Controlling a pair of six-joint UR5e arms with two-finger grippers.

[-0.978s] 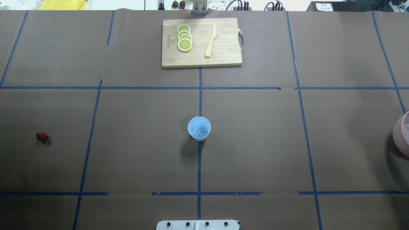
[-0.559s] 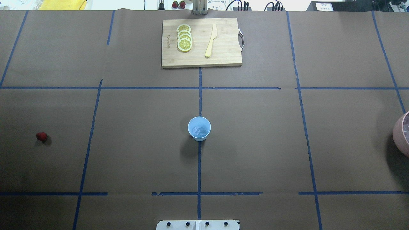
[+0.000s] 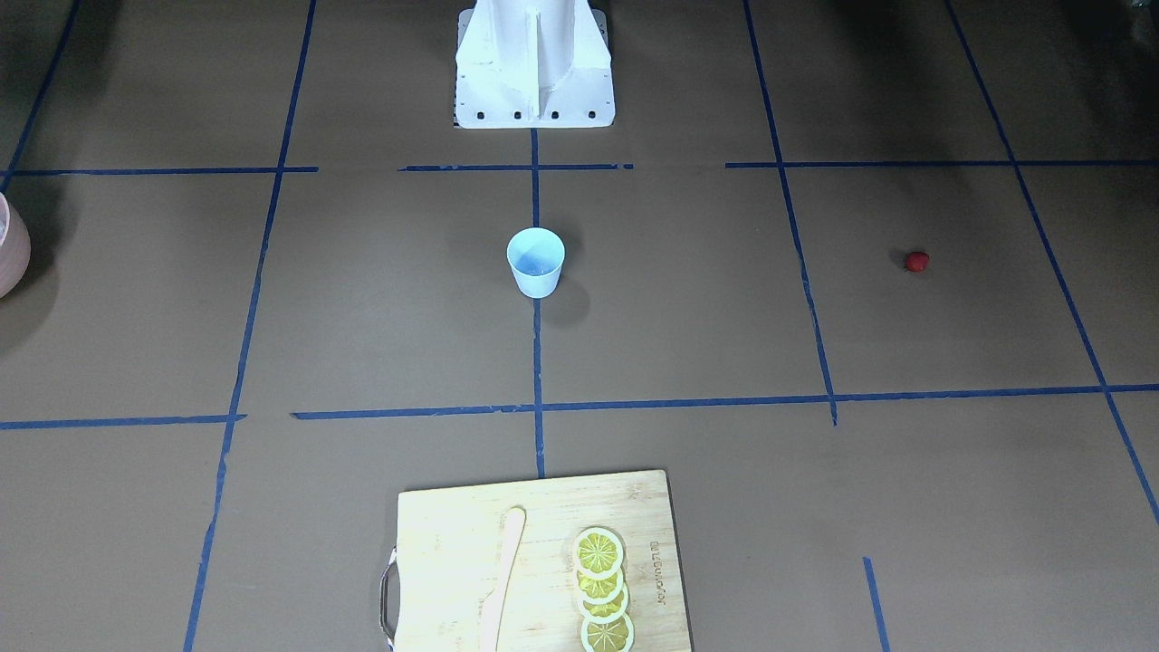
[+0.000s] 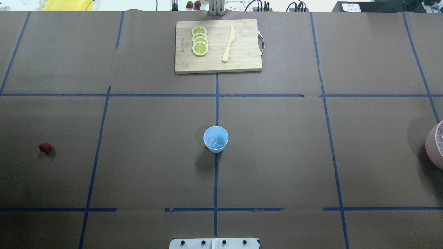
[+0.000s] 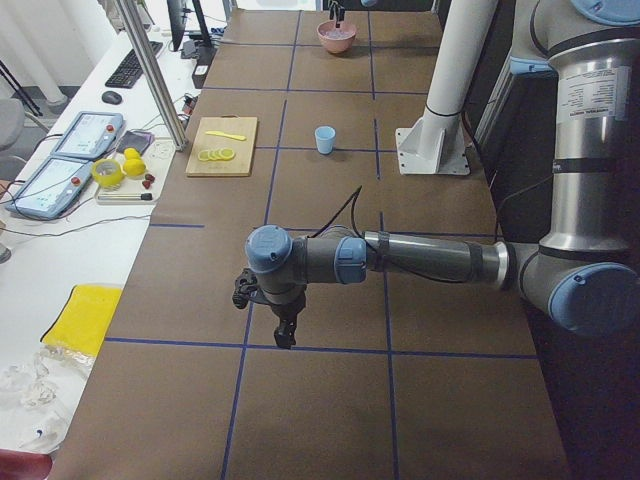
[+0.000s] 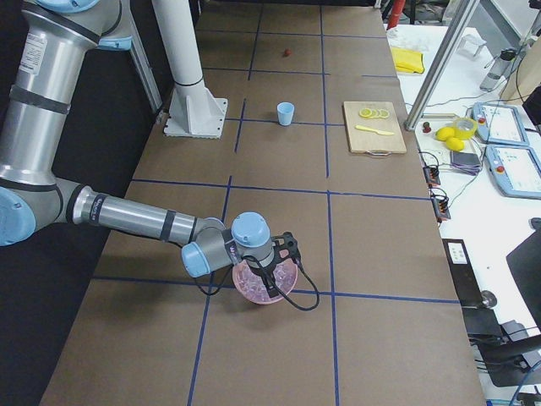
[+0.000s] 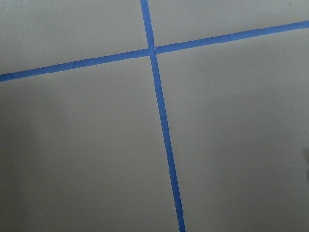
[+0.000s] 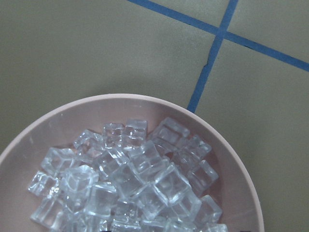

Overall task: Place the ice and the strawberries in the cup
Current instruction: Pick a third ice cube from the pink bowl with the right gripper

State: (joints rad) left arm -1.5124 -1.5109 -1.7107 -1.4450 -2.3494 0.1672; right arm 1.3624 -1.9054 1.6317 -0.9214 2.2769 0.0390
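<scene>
The pale blue cup (image 4: 215, 139) stands upright at the table's middle, with a few ice (image 4: 217, 141) lumps inside it. Far off on the robot's left lies one strawberry (image 4: 45, 148), alone on the brown paper. More ice (image 8: 130, 183) fills the pink bowl (image 8: 231, 159) at the right end. My right gripper (image 6: 272, 279) hangs just above that bowl and shows in the exterior left and right views, open, though I cannot tell whether its fingers are moving. My left gripper (image 5: 285, 335) points down over bare table and shows only in the exterior left view, so its state is unclear.
At the far side sits a wooden cutting board (image 4: 242, 62) carrying lemon slices (image 4: 200, 40) and a pale knife (image 4: 228, 44). Blue tape lines grid the brown table cover. The white robot base (image 3: 534, 63) stands on the near side of the cup.
The shadow beside the pink bowl has shifted a little. The cup, the strawberry and the board stay where they were.
</scene>
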